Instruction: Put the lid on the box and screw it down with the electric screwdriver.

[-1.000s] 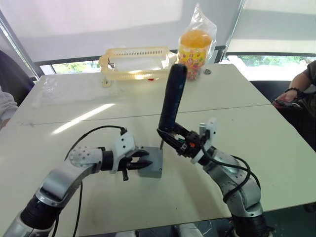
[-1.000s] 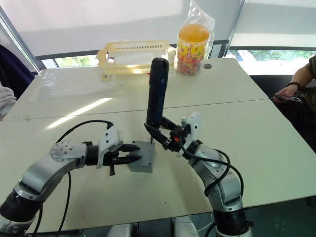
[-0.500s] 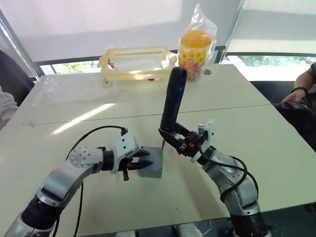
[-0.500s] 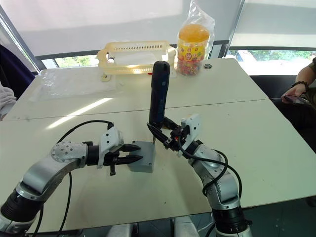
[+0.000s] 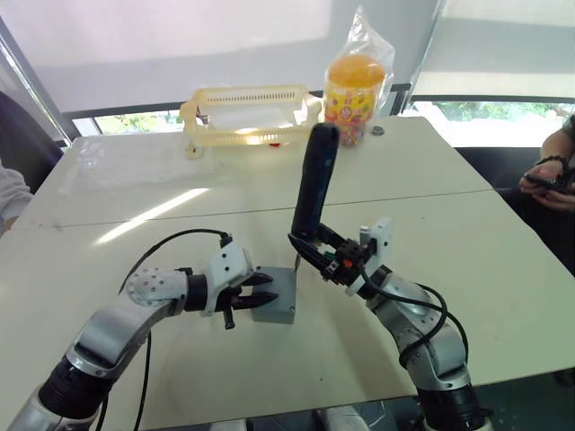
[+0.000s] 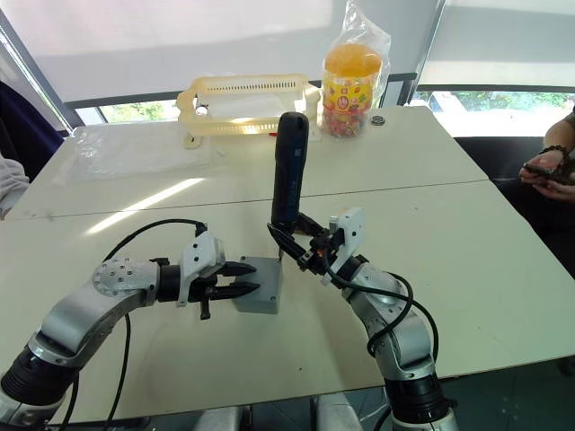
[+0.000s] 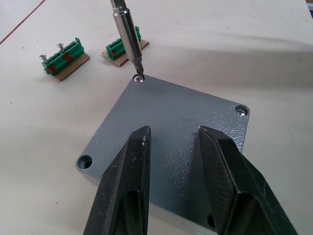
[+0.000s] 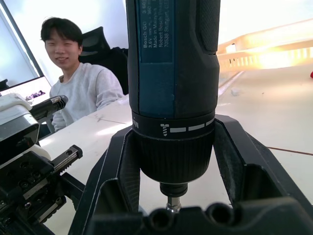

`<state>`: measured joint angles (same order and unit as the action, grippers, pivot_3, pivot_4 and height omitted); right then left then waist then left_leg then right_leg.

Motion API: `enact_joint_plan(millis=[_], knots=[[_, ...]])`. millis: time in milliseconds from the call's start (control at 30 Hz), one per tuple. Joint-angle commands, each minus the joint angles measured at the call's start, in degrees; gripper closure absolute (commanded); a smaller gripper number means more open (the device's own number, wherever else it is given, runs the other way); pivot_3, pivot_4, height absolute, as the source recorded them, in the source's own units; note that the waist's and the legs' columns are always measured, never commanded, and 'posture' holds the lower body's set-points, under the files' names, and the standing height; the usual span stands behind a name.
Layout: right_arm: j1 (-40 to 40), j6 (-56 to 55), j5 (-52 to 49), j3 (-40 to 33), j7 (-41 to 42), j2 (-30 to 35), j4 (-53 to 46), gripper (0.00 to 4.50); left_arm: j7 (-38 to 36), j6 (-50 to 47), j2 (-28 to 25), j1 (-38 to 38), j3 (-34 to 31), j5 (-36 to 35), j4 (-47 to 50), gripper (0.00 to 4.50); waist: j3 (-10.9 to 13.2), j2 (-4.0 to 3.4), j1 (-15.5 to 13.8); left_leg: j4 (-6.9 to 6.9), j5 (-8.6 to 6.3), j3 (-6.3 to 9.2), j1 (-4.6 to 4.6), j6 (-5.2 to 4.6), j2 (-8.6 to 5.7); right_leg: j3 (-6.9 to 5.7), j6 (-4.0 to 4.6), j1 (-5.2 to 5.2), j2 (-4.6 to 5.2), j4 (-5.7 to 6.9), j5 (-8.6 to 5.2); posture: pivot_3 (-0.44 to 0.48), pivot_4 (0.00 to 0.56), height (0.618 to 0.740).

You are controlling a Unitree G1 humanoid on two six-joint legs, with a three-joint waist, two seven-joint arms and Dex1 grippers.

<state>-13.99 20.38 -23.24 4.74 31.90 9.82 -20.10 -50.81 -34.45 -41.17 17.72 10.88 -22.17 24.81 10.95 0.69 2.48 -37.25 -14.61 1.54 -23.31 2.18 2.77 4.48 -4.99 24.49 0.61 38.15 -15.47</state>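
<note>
The lid (image 7: pixel 168 142) already sits flush on the box (image 5: pixel 280 301), so the step in hand looks like the screwing down. The electric screwdriver (image 5: pixel 313 189) stands nearly upright just behind the box, clamped low on its barrel between the 2 fingers of the right gripper (image 5: pixel 325 256). Its thin metal bit (image 7: pixel 127 36) comes down onto a screw (image 7: pixel 140 78) at 1 far corner of the lid. A second screw (image 7: pixel 239 110) sits in the neighbouring corner, while the 2 corner holes nearest the left gripper (image 7: pixel 171 147) look empty.

The left gripper rests over the lid with its fingers (image 7: pixel 124 176) a little apart, gripping nothing and apparently steadying the box.

Next, the bit probably needs to stay square in the screw head with steady downward pressure, the box kept from turning.

The lid is a grey-blue square plate with a fine pebbled finish and rounded corners. The screwdriver is a thick, dark blue-black cylinder. Beyond the box lie 2 small green blocks (image 7: pixel 63 58) on brown card.
</note>
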Motion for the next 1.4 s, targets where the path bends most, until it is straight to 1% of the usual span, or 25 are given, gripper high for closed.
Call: enact_joint_plan(millis=[33, 600, 1033, 1167, 1400], knots=[[-1.7, -2.1, -0.8, 0.1, 0.0, -0.4, -2.6, 2.74, -0.2, -0.5, 0.0, -0.7, 1.0, 0.8, -0.4, 2.98, 0.0, 0.0, 0.0, 0.0, 0.0, 0.0, 0.0, 0.0, 0.0, 0.0, 0.0, 0.0, 0.0, 0.0, 0.0, 0.0, 0.15, 0.74], [-2.2, -1.7, -1.0, 0.7, -0.4, -0.4, -3.5, 2.74, -0.4, -0.2, 0.3, -0.7, 1.3, 1.5, -0.8, 2.98, 0.0, 0.0, 0.0, 0.0, 0.0, 0.0, 0.0, 0.0, 0.0, 0.0, 0.0, -0.01, 0.0, 0.0, 0.0, 0.0, 0.15, 0.74], [-0.2, -2.1, -0.3, 2.2, 0.5, 0.4, -2.5, 2.74, -0.1, -0.3, 0.5, -0.7, 1.1, 1.7, -1.0, 2.98, 0.0, 0.0, 0.0, 0.0, 0.0, 0.0, 0.01, 0.0, 0.0, 0.0, 0.0, -0.01, 0.0, 0.0, 0.0, 0.0, 0.15, 0.74], [0.2, -3.7, 1.4, 3.4, 1.3, 1.1, -1.6, 2.74, 0.0, -0.2, 0.5, -0.6, 1.1, 1.8, -1.1, 2.98, 0.0, 0.0, 0.0, 0.0, 0.0, 0.0, 0.01, 0.0, 0.0, 0.0, 0.0, -0.01, 0.0, 0.0, 0.0, 0.0, 0.15, 0.74], [1.2, -9.6, 7.4, 8.2, 5.1, 4.7, 1.3, 2.74, 0.1, 0.3, 0.8, -0.3, 1.3, 2.3, -2.0, 2.98, -0.2, 0.02, 0.0, 0.0, 0.0, 0.0, 0.08, 0.0, 0.0, 0.0, 0.0, -0.07, 0.0, -0.01, 0.0, 0.0, 0.15, 0.74]])
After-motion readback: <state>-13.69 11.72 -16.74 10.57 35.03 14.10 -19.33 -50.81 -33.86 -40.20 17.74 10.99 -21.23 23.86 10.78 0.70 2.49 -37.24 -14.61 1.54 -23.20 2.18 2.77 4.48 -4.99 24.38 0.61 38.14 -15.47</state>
